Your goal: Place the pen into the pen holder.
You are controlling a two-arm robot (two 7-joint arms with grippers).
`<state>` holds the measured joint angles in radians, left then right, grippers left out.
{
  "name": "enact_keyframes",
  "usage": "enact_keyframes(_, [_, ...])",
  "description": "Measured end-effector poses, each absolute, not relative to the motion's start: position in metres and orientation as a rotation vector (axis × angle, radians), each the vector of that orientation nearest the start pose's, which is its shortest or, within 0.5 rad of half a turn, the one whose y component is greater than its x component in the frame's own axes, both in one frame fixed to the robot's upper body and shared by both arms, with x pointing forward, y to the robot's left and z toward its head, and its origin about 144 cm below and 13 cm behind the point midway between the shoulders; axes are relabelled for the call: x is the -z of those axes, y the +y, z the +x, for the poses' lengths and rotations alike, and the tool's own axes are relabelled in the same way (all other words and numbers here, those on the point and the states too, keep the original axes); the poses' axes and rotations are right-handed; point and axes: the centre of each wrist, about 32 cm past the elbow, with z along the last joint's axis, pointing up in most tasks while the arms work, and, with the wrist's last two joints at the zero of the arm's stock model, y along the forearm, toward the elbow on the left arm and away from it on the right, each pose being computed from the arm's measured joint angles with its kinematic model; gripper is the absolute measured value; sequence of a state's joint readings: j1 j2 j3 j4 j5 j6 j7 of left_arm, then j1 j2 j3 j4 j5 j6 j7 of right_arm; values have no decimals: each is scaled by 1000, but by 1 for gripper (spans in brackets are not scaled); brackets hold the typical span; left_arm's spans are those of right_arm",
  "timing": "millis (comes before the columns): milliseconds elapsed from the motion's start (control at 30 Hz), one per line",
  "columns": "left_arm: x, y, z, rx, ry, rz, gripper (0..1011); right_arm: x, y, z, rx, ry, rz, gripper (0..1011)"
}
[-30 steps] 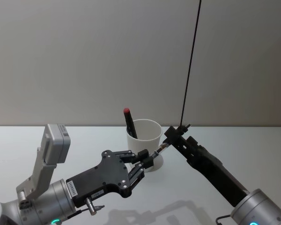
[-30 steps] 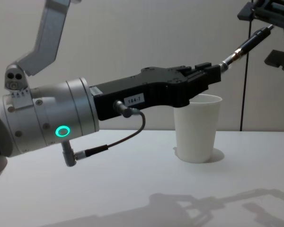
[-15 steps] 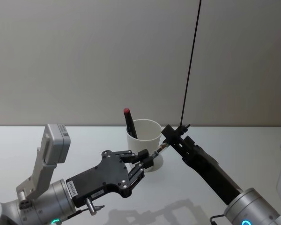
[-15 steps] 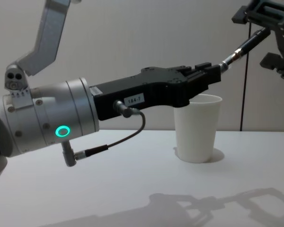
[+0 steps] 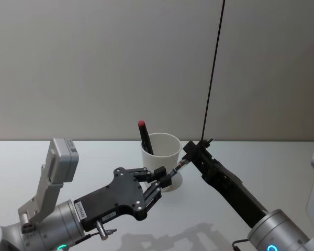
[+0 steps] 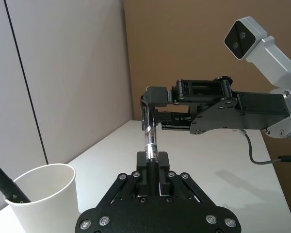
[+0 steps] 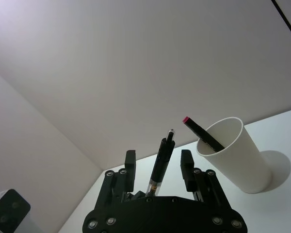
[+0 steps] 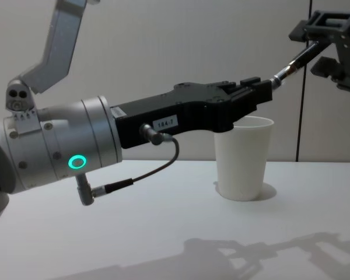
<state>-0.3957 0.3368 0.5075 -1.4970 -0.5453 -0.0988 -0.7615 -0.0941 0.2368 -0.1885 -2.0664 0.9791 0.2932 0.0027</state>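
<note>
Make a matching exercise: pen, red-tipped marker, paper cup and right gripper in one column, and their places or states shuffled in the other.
1. pen
2. red-tipped marker
3. paper cup
4. right gripper

A. standing upright on the table
B. open, jaws either side of the pen's far end
C. clamped in the jaws of the left gripper
D. leaning inside the paper cup

Pairs: 1-C, 2-D, 3-A, 4-B
</note>
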Motion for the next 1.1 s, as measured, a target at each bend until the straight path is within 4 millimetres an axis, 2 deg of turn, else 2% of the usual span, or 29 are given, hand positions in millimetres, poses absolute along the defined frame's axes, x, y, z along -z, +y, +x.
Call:
enact_keyframes(133, [-1223,184,532,-355,-139,-189,141,-1257,-205,404,983,565,488,476])
enact_keyframes(167, [-1223,184,532,-355,-139,-189,141,-1257,-205,404,983,565,488,415])
enact_keyframes(200, [-1223,184,532,-355,-139,-189,141,-1257,-205,404,983,565,488,415])
enact_keyframes(267, [-1223,184,532,-355,-139,-189,141,-1257,-205,404,984,565,488,354])
enact_keyframes(400, [-1223,184,532,-355,-139,-189,141,-1257,-205,405,985,565,488,199])
enact_keyframes(500, [-1223,184,532,-355,-139,-189,141,-1257,-205,405,984,565,489,151])
enact_keyframes(867, [-1223,184,532,-355,-139,-189,144,-1257,-204,405,985,566,489,149])
enact_keyframes(1100, [-1223,184,532,-355,-140,-190,305,-1257,-205,405,988,566,488,148])
